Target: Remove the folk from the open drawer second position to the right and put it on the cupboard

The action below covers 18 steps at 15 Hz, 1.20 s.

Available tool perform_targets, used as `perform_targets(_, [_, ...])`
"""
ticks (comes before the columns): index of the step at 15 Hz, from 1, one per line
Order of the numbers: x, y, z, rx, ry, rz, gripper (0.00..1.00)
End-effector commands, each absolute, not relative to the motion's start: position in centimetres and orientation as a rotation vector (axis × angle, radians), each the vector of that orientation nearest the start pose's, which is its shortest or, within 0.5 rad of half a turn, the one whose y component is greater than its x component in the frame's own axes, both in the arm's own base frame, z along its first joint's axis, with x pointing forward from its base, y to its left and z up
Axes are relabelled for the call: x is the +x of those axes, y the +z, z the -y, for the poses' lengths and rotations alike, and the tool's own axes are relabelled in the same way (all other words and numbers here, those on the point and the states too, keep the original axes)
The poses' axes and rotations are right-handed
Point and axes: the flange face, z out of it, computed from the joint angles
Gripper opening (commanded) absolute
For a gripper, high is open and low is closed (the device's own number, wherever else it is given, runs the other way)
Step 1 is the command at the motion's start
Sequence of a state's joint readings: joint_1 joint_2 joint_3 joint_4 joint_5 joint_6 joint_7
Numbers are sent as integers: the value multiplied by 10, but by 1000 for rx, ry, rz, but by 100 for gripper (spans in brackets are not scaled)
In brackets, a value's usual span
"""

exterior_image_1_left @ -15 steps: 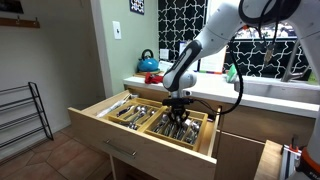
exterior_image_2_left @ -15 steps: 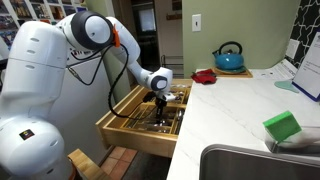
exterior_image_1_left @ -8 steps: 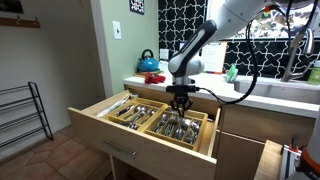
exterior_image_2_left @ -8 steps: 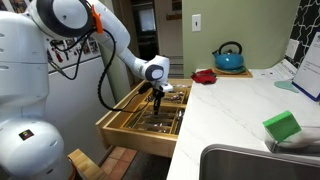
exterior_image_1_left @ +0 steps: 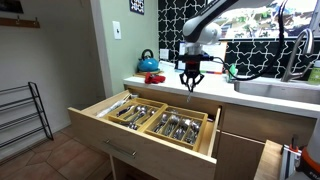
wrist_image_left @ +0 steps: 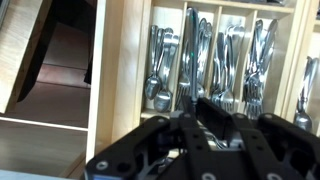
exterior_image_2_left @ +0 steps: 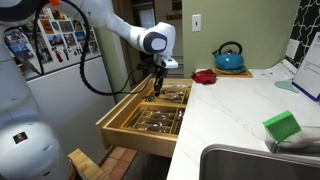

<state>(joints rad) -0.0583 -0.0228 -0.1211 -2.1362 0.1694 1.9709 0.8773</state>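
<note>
Hovering high over the drawer, gripper clamped narrow on what looks like a fork, clear for swinging onto the countertop.

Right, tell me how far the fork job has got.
Done: the drawer is open and the gripper hangs above it, clear of the cutlery. In hand: something thin, maybe the fork, seems to hang from the jaws, too small to confirm. Left: carry it over and set it on the counter.
</note>
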Motion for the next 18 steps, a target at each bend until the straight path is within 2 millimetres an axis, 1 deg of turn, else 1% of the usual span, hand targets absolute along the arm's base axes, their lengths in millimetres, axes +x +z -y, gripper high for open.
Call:
perform_targets(1, [492,464,105,-2460,343,-1706,4])
perform_targets(2, [490,477,112,-2416,326,-1732,4])
perform_targets(3, [497,459,103,-2490,307,-1687,15])
perform_targets(4, [494,472,109,-2465,297,-1702,15])
perform_targets(5, [492,479,113,-2450,289,-1711,15])
perform_targets(6, [491,481,114,-2443,285,-1716,15])
perform_targets(8, [492,479,113,-2442,292,-1719,15])
perform_targets(9, [503,481,120,-2411,290,-1759,4])
perform_targets(10, [518,486,131,-2361,340,-1786,4])
perform_targets(12, [538,498,153,-2276,392,-1824,4])
perform_targets(14, [552,501,174,-2178,472,-1861,4])
perform_targets(16, [569,494,192,-2126,568,-1893,4])
perform_targets(18, [591,482,210,-2047,604,-1956,4])
